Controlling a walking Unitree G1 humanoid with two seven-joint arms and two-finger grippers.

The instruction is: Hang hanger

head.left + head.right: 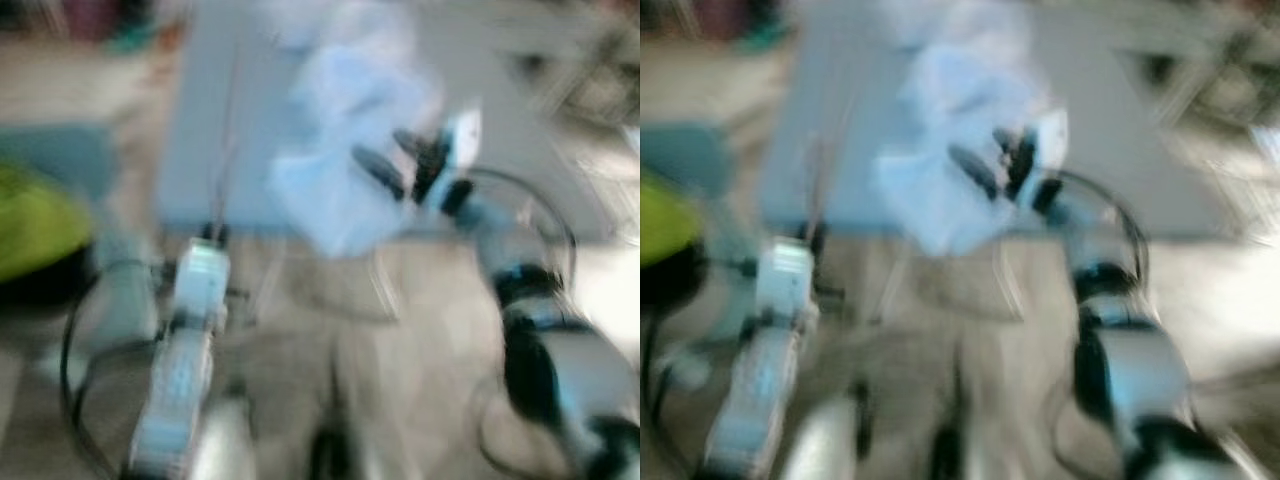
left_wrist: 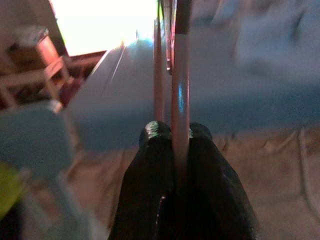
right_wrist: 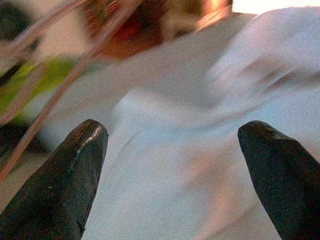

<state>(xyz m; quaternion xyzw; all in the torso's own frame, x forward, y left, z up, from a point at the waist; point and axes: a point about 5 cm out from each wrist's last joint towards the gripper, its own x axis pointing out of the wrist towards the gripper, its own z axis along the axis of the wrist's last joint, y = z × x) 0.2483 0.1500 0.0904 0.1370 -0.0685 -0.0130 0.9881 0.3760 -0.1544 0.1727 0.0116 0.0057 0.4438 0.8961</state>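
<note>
The head views are badly blurred. The left hand [image 2: 175, 137], at the near left before the grey table [image 1: 200, 150], is clamped on the thin rod of the hanger [image 2: 180, 75], which rises from its fingers toward the table. The right hand [image 3: 172, 137] has its fingers spread wide over a pale blue garment [image 1: 340, 150] lying on the table, further right.

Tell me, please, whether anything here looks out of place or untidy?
A pale garment lies crumpled on the grey table, hanging over its edge. The right end effector hovers open over it; the left end effector grips the hanger.
</note>
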